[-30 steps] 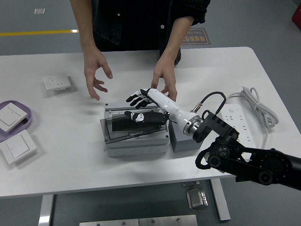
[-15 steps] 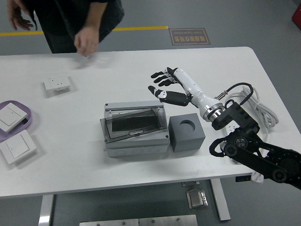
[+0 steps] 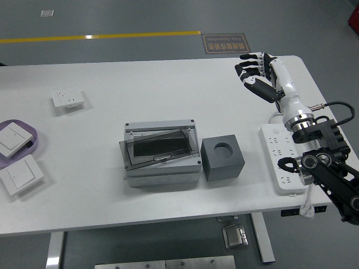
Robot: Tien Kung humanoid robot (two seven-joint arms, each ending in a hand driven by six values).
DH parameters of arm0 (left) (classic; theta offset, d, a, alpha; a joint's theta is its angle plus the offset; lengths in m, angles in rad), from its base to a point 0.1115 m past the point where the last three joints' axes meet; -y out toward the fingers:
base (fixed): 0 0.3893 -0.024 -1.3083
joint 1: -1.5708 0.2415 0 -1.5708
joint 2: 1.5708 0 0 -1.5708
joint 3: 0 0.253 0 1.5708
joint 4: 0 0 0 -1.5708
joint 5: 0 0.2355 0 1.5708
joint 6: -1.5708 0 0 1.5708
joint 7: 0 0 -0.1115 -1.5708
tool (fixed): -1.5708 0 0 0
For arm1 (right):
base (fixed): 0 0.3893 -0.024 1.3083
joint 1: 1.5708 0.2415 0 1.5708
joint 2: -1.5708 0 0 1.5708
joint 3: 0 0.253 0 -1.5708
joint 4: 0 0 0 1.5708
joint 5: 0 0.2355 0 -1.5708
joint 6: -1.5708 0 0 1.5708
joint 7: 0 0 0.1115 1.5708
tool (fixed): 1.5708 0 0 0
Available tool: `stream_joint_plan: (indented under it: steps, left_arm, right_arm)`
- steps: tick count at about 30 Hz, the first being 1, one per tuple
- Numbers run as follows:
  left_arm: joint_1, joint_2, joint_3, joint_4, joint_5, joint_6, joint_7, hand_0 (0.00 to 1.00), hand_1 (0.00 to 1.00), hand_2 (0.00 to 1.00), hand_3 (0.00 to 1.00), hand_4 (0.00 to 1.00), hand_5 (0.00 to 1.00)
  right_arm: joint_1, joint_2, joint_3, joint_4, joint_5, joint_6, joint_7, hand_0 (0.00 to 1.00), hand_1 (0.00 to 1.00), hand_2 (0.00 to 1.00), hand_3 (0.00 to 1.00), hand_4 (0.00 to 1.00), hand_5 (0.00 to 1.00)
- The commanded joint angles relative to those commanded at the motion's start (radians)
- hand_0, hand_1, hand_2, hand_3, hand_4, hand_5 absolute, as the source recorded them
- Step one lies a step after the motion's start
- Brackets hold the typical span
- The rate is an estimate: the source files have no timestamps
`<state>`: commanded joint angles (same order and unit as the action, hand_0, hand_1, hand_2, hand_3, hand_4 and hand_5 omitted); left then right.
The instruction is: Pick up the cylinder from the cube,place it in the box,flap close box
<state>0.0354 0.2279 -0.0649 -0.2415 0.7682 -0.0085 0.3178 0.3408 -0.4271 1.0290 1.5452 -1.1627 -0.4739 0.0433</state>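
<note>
A single head view looked forward and down from high on the robot's side, taking in the whole white table (image 3: 168,73), its near edge low in the picture, grey floor beyond the far edge; no second view existed

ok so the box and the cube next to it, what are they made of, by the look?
Box: likely moulded plastic, light grey and matte, with corner screw points and a dark smoky flap that looks translucent. Cube: dark grey, matte, uniform surface with a round hole on top; plastic or foam, cannot tell which.
</note>
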Motion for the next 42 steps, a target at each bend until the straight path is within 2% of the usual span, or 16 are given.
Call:
stream_joint_plan:
  steps: [5,12,23,24,42]
  left_arm:
    - [0.000,-0.001,0.001,-0.002,-0.004,-0.001,0.000,0.635,0.620,0.541,0.626,0.706,0.338]
    - [-0.003,0.000,0.002,-0.002,-0.007,-0.002,0.000,0.636,0.620,0.541,0.626,0.706,0.338]
    - [-0.002,-0.003,-0.005,-0.001,-0.005,-0.005,0.004,0.636,0.622,0.541,0.627,0.706,0.338]
    - [-0.003,-0.002,-0.004,-0.002,-0.007,-0.005,0.003,0.636,0.621,0.541,0.626,0.706,0.338]
    - [-0.002,0.001,0.002,-0.006,-0.016,-0.007,0.004,0.636,0.621,0.542,0.627,0.706,0.338]
  right_arm:
    - [-0.043,-0.001,0.096,-0.018,0.107,0.002,0.088,0.667,0.620,0.630,0.656,0.693,0.393]
    - [-0.075,0.005,0.173,-0.053,0.252,0.011,0.184,0.660,0.625,0.630,0.651,0.692,0.381]
    - [-0.108,0.014,0.223,-0.073,0.303,0.015,0.222,0.669,0.639,0.639,0.654,0.708,0.363]
    - [-0.110,0.013,0.228,-0.073,0.304,0.016,0.224,0.683,0.654,0.658,0.657,0.736,0.307]
    - [-0.129,0.009,0.272,-0.073,0.308,0.023,0.234,0.700,0.659,0.671,0.661,0.748,0.293]
